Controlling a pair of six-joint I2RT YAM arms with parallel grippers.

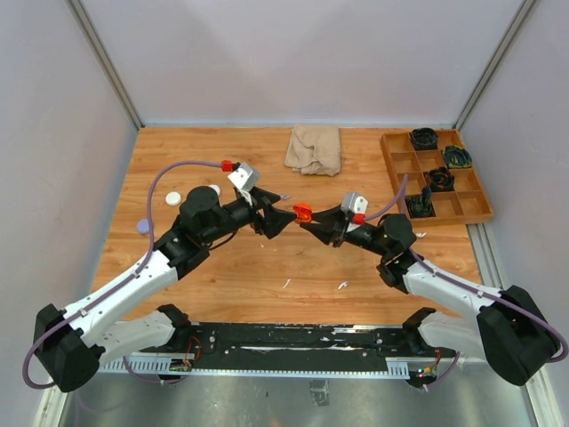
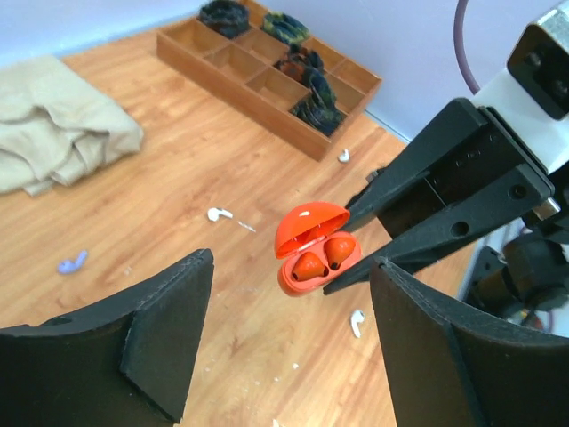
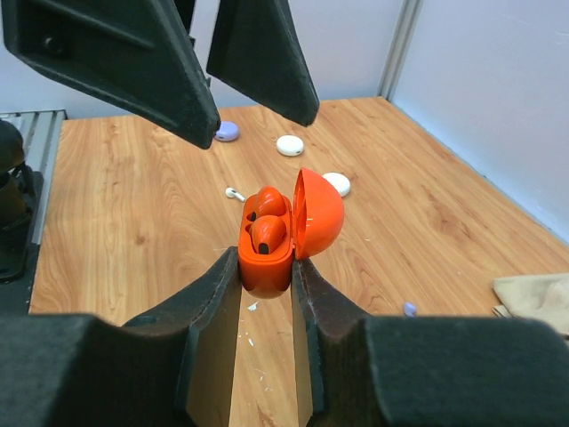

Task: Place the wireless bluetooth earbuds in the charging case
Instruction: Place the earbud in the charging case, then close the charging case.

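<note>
The right gripper (image 3: 267, 267) was clamped on the base of the open orange charging case (image 3: 265, 276), held above the surface (image 2: 178, 169) with two red earbuds (image 3: 267, 233) seated inside. The left gripper (image 3: 258, 120) stood open, facing the case without touching it. White earbuds (image 2: 218, 213) lay loose below.

Both arms wear glossy white shell links (image 1: 133, 283) joined by matte black joint housings (image 1: 203, 213). The left gripper (image 2: 293, 258) has broad, matte black wedge-shaped fingers (image 2: 164, 329). The right gripper (image 3: 267, 262) has the same, with small round screw heads (image 2: 518, 190) on their flanks. Behind each finger pair sit a white boxy camera mount (image 1: 242, 176) and a red cap (image 1: 227, 165), where a lilac cable (image 1: 153, 194) loops back.
</note>
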